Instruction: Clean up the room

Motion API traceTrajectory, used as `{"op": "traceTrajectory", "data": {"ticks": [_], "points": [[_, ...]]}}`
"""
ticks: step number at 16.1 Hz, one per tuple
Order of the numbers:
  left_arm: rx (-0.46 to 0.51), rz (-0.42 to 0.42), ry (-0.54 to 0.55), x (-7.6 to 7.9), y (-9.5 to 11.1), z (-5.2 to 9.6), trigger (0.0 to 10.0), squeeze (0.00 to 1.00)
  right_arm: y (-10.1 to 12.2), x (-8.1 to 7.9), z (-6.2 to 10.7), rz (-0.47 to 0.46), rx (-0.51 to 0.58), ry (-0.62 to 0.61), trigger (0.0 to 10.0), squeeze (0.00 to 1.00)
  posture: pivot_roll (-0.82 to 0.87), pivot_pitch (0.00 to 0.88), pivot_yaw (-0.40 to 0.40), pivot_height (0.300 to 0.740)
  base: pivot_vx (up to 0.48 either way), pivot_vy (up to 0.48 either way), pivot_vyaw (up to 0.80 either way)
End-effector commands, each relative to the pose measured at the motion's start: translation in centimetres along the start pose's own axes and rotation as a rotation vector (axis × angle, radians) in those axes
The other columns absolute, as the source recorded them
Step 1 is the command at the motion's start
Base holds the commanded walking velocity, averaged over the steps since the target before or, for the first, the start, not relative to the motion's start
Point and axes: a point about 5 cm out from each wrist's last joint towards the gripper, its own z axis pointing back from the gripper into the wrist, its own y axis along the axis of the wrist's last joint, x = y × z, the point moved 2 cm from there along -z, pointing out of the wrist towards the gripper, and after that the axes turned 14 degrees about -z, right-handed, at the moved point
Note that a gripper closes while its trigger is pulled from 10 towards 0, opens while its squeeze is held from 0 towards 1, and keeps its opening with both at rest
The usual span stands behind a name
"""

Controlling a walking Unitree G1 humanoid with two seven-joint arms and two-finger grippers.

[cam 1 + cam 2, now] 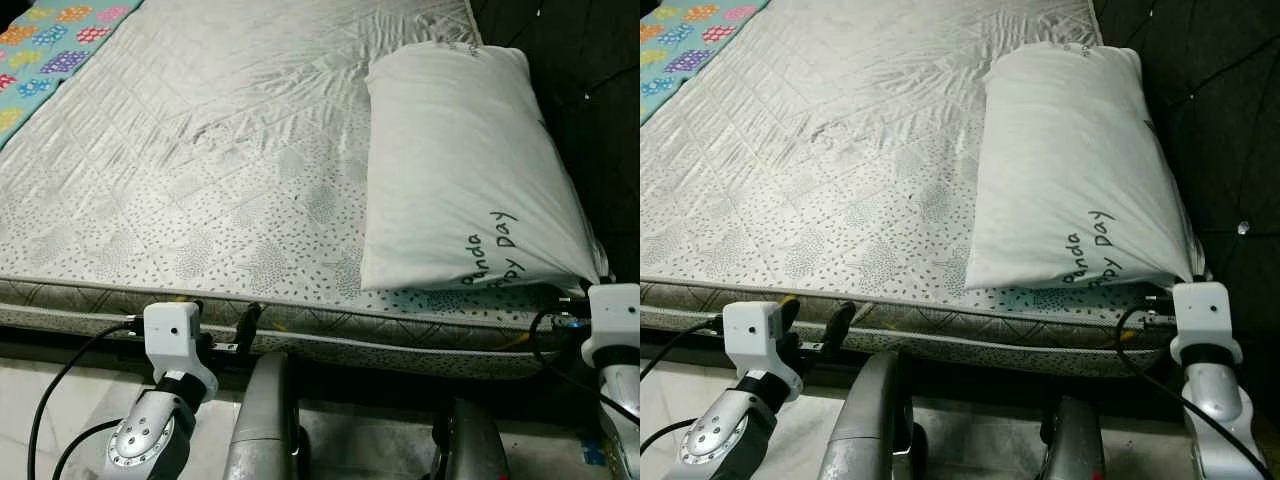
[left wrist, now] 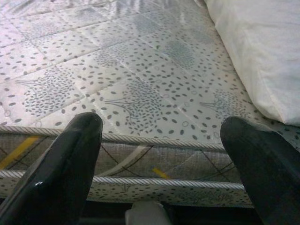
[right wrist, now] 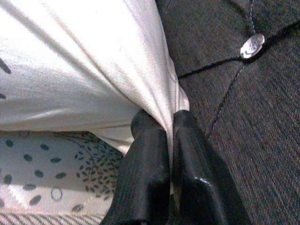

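I stood at the side of the mattress (image 1: 200, 180), looking down along its quilted grey top printed with small leaves and trees. The pillow (image 1: 465, 160) lay on the right side of it, close against the dark tufted headboard (image 1: 1230, 130), its near corner reaching almost to the mattress edge, with dark lettering visible on its cover near that corner. My right claw (image 3: 168, 140) was at that near corner, by the mattress edge next to the headboard, and it was clamped tight: my two black fingers (image 3: 145, 173) were pressed together with a fold of the white pillow cover pinched between them, the cloth pulled into taut creases running up from the grip. A shiny button (image 3: 252, 45) sat in the headboard's stitching just beside the pillow. My left claw (image 2: 159, 154) hung low in front of the mattress edge, well apart from the pillow, its fingers (image 2: 61, 168) spread wide and holding nothing; between them I saw the piped seam of the mattress and its patterned side. At the far left corner of the bed lay a colourful blanket (image 1: 50, 50) with bright patches on a pale blue ground. Pale tiled floor (image 1: 40, 400) showed below the bed by my left arm.
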Motion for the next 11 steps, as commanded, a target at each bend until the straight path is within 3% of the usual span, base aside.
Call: {"op": "traceTrajectory", "data": {"ticks": [1,5,6,7,11], "points": [[-0.010,-0.008,0.004,0.0,-0.3,0.0,10.0,0.00,-1.4,2.8,1.4,-0.023,-0.062,-0.124,0.0,0.00,0.03,0.116,0.089,0.565,0.000,0.000,0.00],[-0.006,-0.007,0.001,0.1,-0.3,-0.3,10.0,0.00,-0.8,1.1,0.3,-0.059,-0.059,-0.082,0.0,0.00,0.03,0.109,0.079,0.565,0.000,0.000,0.00],[-0.003,-0.006,0.006,0.0,-0.3,-0.4,10.0,0.00,-0.3,0.0,-0.3,-0.067,-0.055,-0.045,1.8,0.00,0.03,0.107,0.074,0.565,0.000,0.000,0.00],[0.000,-0.007,0.018,-0.1,-0.3,-0.4,10.0,0.00,0.6,-2.2,-1.1,-0.081,-0.044,0.031,10.0,0.00,0.04,0.105,0.066,0.565,0.000,0.000,0.00],[0.004,-0.007,0.032,-0.1,-0.4,-0.6,10.0,0.00,1.7,-6.1,-2.5,-0.154,-0.037,0.135,10.0,0.00,0.03,0.101,0.053,0.565,0.000,0.000,0.00]]}}
